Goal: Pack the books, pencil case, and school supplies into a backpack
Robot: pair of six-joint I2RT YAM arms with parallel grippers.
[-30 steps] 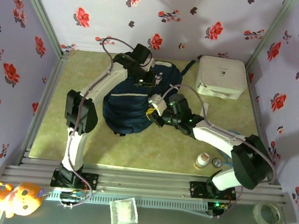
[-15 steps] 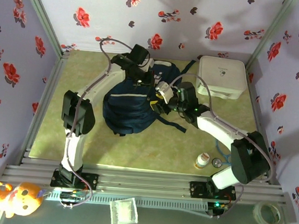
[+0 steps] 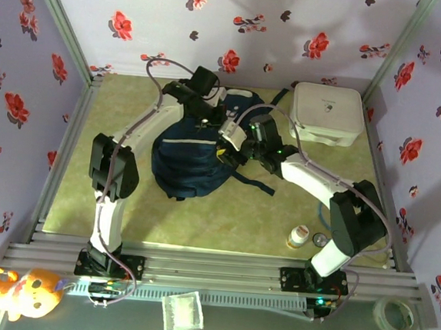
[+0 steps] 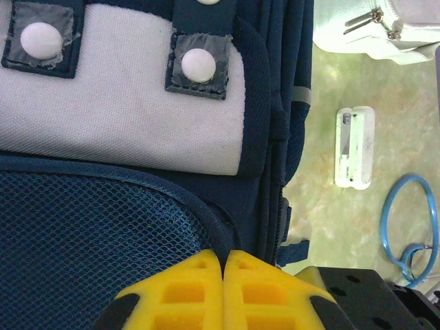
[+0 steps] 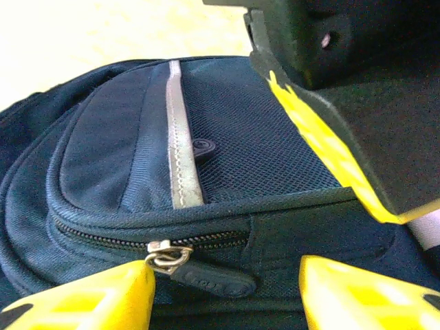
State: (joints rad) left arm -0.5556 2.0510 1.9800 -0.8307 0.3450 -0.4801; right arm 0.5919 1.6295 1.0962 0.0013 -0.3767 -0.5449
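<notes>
**Both grippers at the upper edge of the navy backpack**

From overhead, you see the backpack (image 3: 190,158) as a rounded bundle of navy fabric. It lies in the centre of the frame on a mottled yellow-green table (image 3: 125,195). Both arms reach in to its upper right side. A white rounded box (image 3: 327,112) sits at the upper right, well apart from a small white and orange bottle (image 3: 298,236) at the lower right.

The left wrist camera gives you textures too small to read from overhead. At bottom centre, the left gripper (image 4: 225,260) has its ribbed yellow fingers pressed flat together with no gap. You cannot tell whether any cloth is caught between them. Above them is dark blue open mesh (image 4: 103,234), then a pale grey woven panel (image 4: 137,124). The panel carries two stitched grey tabs, each with a round white snap (image 4: 199,64). To the right, a small white oblong piece (image 4: 355,146) lies on the table, with a loop of blue cable (image 4: 412,220) below it.

The right wrist camera looks along the backpack's side. The right gripper (image 5: 227,295) stands wide, with one yellow finger in each bottom corner, and it holds nothing. A metal zipper pull (image 5: 165,258) with a dark rubbery tab lies between the fingers, just beside the left-hand one. A closed run of zip teeth leads left from the pull. A grey reflective stripe (image 5: 180,158) runs up the pocket. The black and yellow left gripper is at the upper right.
</notes>
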